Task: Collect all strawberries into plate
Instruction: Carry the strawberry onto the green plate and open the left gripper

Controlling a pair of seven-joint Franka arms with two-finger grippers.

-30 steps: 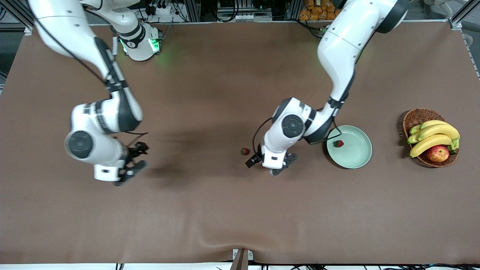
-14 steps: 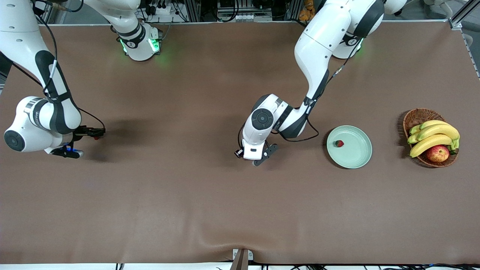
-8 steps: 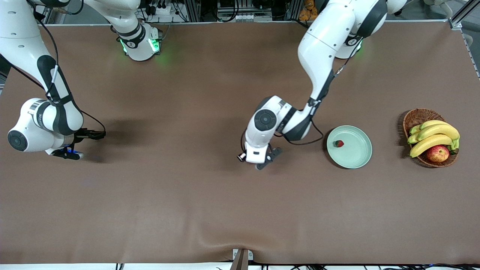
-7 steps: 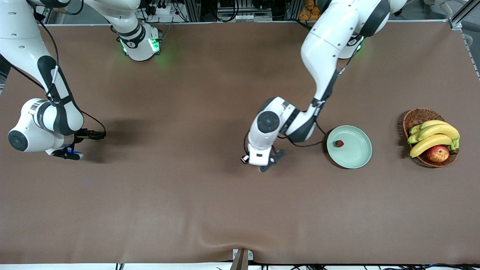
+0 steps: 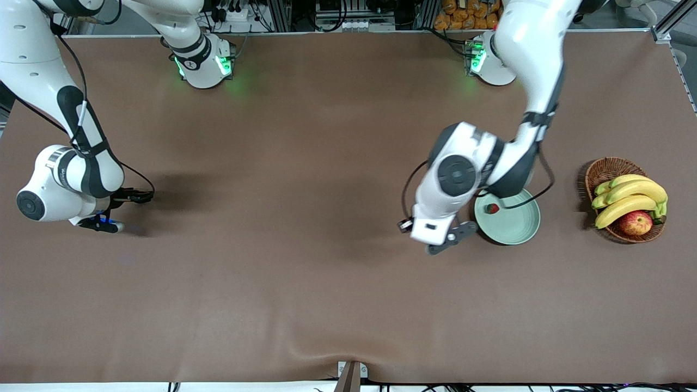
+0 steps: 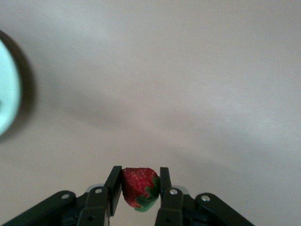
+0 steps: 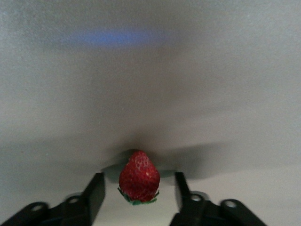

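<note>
Brown cloth covers the table [image 5: 305,305]. Between the left gripper's [image 6: 139,187] fingers [image 6: 114,184], one strawberry [image 6: 138,186] sits clamped just beside the plate [image 5: 517,228]. Another strawberry [image 7: 139,177] lies between the right gripper's [image 7: 139,189] spread fingers [image 7: 96,189], untouched.

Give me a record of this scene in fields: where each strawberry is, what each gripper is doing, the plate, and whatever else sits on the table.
strawberry on plate: one, lying near the rim
plate: pale green, on the table beside the basket
left gripper: shut on a second strawberry, in the air just short of the plate
right gripper: low at the right arm's end of the table, fingers apart on either side of a third strawberry, not touching it
basket: wicker, holds bananas and an apple
</note>
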